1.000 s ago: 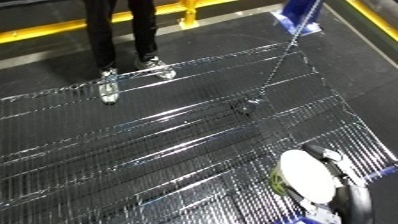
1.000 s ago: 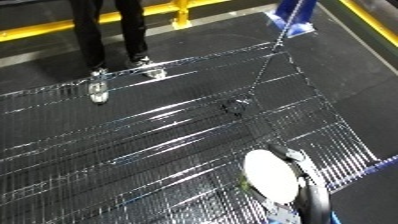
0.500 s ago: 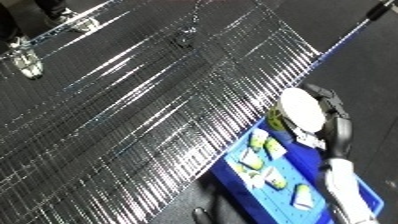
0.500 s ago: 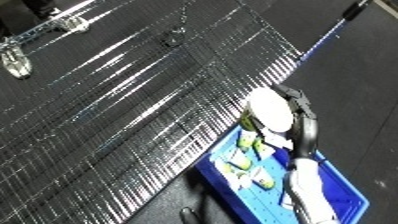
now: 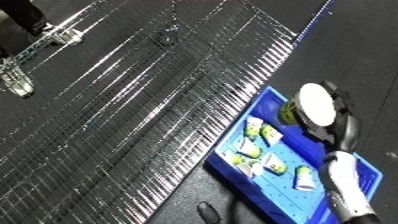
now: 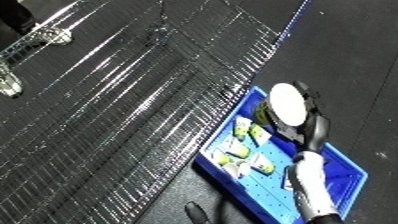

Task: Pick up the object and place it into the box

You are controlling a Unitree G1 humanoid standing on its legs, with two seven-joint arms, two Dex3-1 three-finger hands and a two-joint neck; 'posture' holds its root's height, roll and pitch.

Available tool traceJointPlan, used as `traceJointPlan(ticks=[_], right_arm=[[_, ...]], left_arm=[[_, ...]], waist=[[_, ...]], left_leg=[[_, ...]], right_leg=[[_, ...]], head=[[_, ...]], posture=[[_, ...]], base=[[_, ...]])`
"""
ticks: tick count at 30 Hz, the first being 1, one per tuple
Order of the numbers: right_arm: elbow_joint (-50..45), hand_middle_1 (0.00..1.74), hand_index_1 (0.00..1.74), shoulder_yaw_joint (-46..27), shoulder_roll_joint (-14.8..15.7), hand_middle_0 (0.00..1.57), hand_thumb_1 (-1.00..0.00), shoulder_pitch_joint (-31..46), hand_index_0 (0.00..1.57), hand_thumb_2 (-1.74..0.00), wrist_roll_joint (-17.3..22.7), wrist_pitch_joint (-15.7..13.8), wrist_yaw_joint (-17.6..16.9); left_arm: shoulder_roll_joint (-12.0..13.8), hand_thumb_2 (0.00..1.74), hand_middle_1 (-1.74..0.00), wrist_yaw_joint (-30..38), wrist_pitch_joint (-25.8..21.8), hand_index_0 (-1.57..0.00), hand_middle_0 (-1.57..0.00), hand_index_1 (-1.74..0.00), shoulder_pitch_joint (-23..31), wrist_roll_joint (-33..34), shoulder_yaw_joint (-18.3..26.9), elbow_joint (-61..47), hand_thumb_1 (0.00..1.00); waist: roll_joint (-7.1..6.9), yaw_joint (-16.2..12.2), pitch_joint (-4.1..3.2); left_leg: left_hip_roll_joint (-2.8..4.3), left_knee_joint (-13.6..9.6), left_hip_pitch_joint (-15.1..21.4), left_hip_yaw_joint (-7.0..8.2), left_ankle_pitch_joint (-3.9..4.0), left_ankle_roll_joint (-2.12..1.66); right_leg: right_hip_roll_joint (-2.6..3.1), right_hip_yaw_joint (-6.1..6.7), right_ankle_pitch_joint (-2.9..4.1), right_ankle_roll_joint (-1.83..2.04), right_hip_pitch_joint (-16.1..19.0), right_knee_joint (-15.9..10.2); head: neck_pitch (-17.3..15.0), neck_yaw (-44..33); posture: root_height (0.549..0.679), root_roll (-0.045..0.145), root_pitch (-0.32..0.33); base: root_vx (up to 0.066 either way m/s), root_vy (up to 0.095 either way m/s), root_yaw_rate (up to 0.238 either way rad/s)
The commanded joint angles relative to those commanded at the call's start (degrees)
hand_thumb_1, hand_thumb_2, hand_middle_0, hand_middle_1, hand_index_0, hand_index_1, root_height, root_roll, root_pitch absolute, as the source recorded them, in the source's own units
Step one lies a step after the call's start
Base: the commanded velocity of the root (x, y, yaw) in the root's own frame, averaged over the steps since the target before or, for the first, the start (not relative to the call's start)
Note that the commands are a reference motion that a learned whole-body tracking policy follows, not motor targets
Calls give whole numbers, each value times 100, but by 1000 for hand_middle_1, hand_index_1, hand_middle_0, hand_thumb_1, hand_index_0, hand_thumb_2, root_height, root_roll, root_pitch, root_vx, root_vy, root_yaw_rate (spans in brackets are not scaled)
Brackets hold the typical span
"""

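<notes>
Right hand [image 5: 330, 102] hangs over the far end of the blue bin [image 5: 258, 189], curled round a yellow-green object [image 5: 290, 112] that pokes out at its left side, w/ the object's round white end showing. Below & left of it, inside the bin, lie several white-and-green packets [image 5: 259, 132]. Left of the bin runs the wire-mesh deck [image 5: 133, 100]. Vs 0.5 s ago: whole view shifted, so more of the bin shows; hand still over the same end.
</notes>
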Motion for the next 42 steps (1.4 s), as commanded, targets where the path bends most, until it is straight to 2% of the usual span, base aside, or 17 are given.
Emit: traceJointPlan(ticks=[3, 11, 16, 23, 33, 42], right_arm=[[21, 0, 0, -45, -21, 0, 0, -12, 0, 0, -37, -2, -66], [79, 0, 0, -124, -36, 0, 0, -13, 0, 0, -108, -72, -208], [60, 0, 0, -148, -46, 0, 0, -6, 0, 0, -177, -43, -195], [-18, 0, 0, -66, -13, 0, 0, 21, 0, 0, -315, 47, -100], [-339, 0, 0, 211, 69, 0, 0, 13, 0, 0, -620, 209, 252], [-1082, 0, 0, 807, 244, 0, 0, -33, 0, 0, -954, 596, 1137]], left_arm=[[-6, 1740, -1740, 31, 8, -1570, -1570, -1740, -16, -22, -18, -5, 1000], [-28, 1740, -1740, 18, -9, -1570, -1570, -1740, -11, -45, -11, 68, 1000], [-46, 1740, -1740, -1, -13, -1570, -1570, -1740, 17, -63, -9, 69, 1000], [-70, 1740, -1740, -26, -20, -1570, -1570, -1740, 66, -86, -26, 67, 1000], [-114, 1740, -1740, -23, -13, -1570, -1570, -1740, 131, -96, -31, 31, 1000], [-157, 1740, -1740, 24, 64, -1570, -1570, -1740, 270, -27, 0, -146, 1000]], waist=[[26, -6, 1], [85, 3, -45], [116, 18, -67], [112, 34, -87], [50, 104, -97], [-125, 311, -119]], left_leg=[[-3, -16, -11, 0, 18, -6], [1, -44, -25, -20, 59, -28], [1, -69, -30, -39, 93, -48], [11, -79, -27, -51, 112, -53], [19, -14, -74, -93, 114, -61], [23, 94, -117, -241, 111, -63]], right_leg=[[6, 2, -5, -10, -24, 6], [8, -14, -27, -42, -47, 26], [-2, -30, -30, -56, -46, 23], [3, -45, -36, -70, -48, 35], [5, -68, -47, -89, -35, 56], [-9, -163, -87, -133, 81, 77]], head=[[32, 21], [56, 75], [63, 100], [84, 48], [133, -423], [256, -1582]], posture=[[678, 56, -34], [678, 60, -31], [679, 63, -29], [679, 63, -30], [678, 63, -34], [679, 63, -49]], base=[[-31, -3, -4], [-8, -9, 20], [3, 1, 26], [11, 0, 15], [18, 5, 22], [43, -11, 99]])
